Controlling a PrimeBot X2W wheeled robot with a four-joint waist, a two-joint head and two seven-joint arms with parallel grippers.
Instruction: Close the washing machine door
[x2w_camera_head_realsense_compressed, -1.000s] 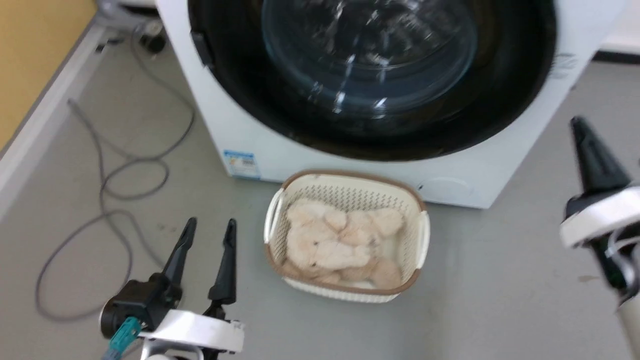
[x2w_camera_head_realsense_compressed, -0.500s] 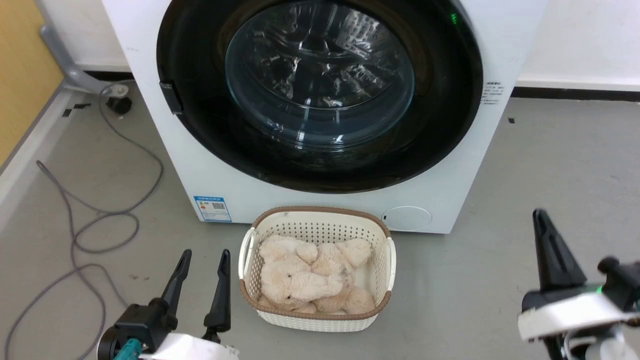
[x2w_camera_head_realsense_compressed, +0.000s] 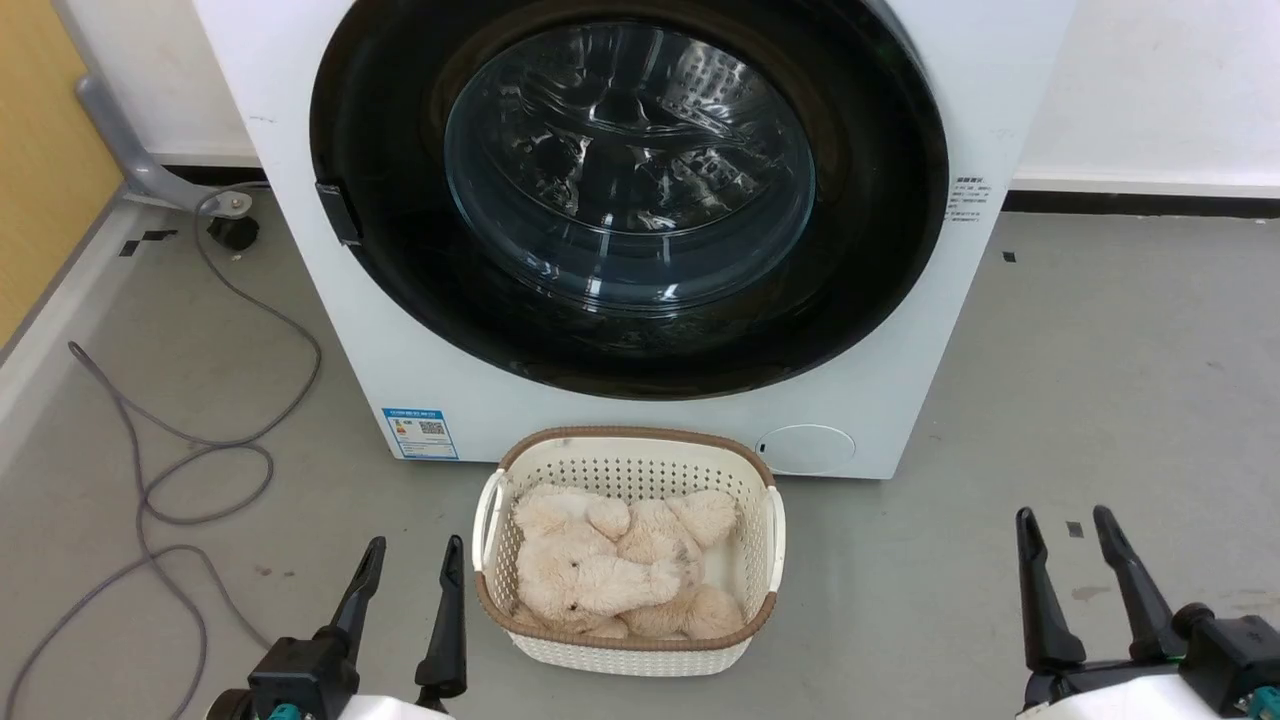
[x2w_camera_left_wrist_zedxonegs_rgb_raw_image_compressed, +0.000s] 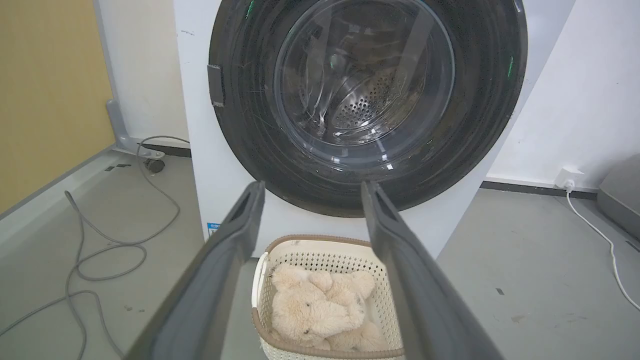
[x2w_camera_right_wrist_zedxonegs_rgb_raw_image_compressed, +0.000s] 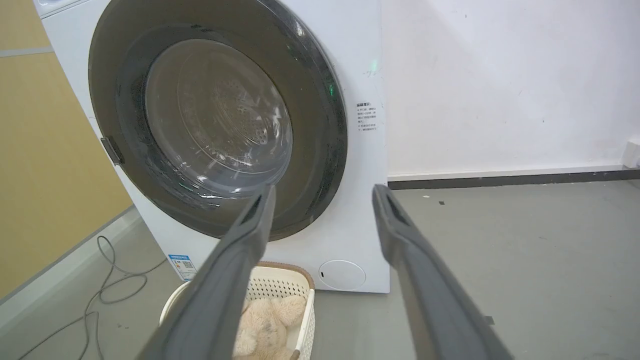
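- Position: the washing machine door (x2w_camera_head_realsense_compressed: 630, 200) lay flat against the front of the washing machine (x2w_camera_head_realsense_compressed: 620, 430), in the upper middle of the head view. Its black latch tab (x2w_camera_head_realsense_compressed: 338, 213) sat at 9 o'clock on the dark ring.
- Through the door's clear window the perforated steel drum (x2w_camera_left_wrist_zedxonegs_rgb_raw_image_compressed: 360, 107) showed. Whether anything lay inside could not be told.
- Low on the white front, a blue sticker (x2w_camera_head_realsense_compressed: 420, 433) sat at 7 o'clock of the door and a round cap (x2w_camera_head_realsense_compressed: 805, 448) at 5 o'clock.
- At 6 o'clock of the door, just beside the machine's foot, a white basket (x2w_camera_head_realsense_compressed: 630, 437) with a brown rim stood on the grey floor (x2w_camera_head_realsense_compressed: 1100, 350). It held cream plush toys (x2w_camera_head_realsense_compressed: 610, 575) piled together.
- The left gripper (x2w_camera_head_realsense_compressed: 415, 545) hung at 7 o'clock of the head view, just beside the basket's left wall, with its fingers parted and holding nothing.
- The right gripper (x2w_camera_head_realsense_compressed: 1062, 515) hung at 5 o'clock, well apart from the basket, its fingers likewise parted and empty.
- The basket stood between the two grippers and in front of the door.
- A grey cable (x2w_camera_head_realsense_compressed: 180, 450) looped over the floor at 9 o'clock of the basket, near a yellow panel (x2w_camera_head_realsense_compressed: 40, 150).
- In the left wrist view, a white wall socket (x2w_camera_left_wrist_zedxonegs_rgb_raw_image_compressed: 567, 177) with a white cord (x2w_camera_left_wrist_zedxonegs_rgb_raw_image_compressed: 600, 235) sat at 3 o'clock of the machine.
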